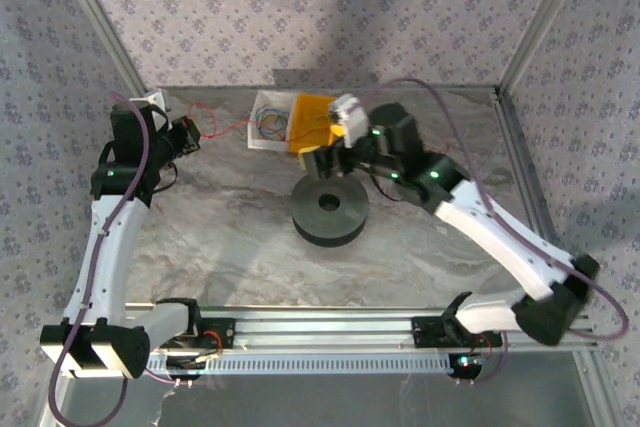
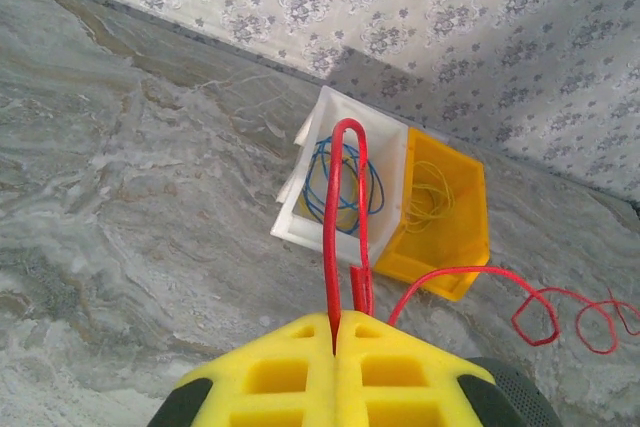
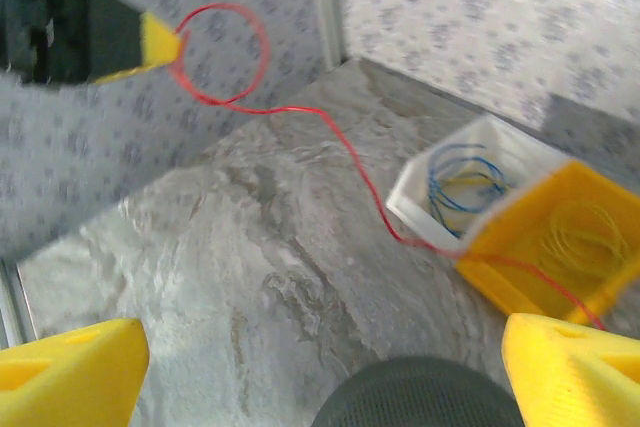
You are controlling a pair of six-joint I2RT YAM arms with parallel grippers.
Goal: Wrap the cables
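Observation:
The red cable (image 2: 331,247) is pinched between my left gripper's (image 2: 336,329) shut yellow fingers. It loops upward, then trails right in curls (image 2: 545,312) on the table. In the top view my left gripper (image 1: 192,132) is at the far left and the cable (image 1: 232,131) runs toward the bins. The dark grey round spool (image 1: 330,209) sits mid-table. My right gripper (image 1: 335,165) hovers over its far edge, open and empty. From the right wrist, the spool (image 3: 415,392) lies between the spread fingers (image 3: 70,372), and the cable (image 3: 340,137) stretches from the left gripper (image 3: 160,42) to the bins.
A white bin (image 1: 270,119) holding blue and yellow wire and a yellow bin (image 1: 312,122) holding yellow wire stand side by side at the back, just beyond the spool. Patterned walls and metal frame posts (image 3: 325,7) close in the table.

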